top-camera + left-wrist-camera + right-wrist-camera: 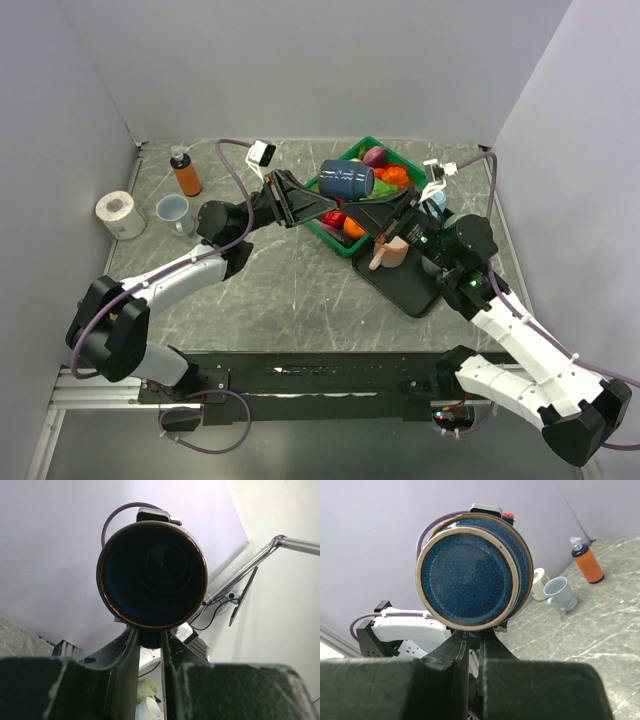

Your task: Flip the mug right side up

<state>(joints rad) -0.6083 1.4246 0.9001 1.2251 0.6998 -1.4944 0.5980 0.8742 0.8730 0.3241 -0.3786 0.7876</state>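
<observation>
- My left gripper (pixel 149 636) is pinched tight under the mug (pixel 346 180), at what looks like its handle. The open mouth faces this wrist's camera.
- The mug hangs on its side in mid-air over the green basket (pixel 368 143), between both arms.
- My right gripper (pixel 474 637) is clamped beneath the base end. I should release only one side, then roll the other wrist slowly until the mouth faces up.

The green basket (pixel 368 141) of produce (pixel 393 176), the mug (pixel 346 179) held above it, blocks the far middle; the black tray (pixel 400 288) crowds its near right. Well left of the basket stand an orange bottle (pixel 186 173), pale cup (pixel 174 212) and paper roll (pixel 120 214); near-left lies open table (pixel 285 285)
</observation>
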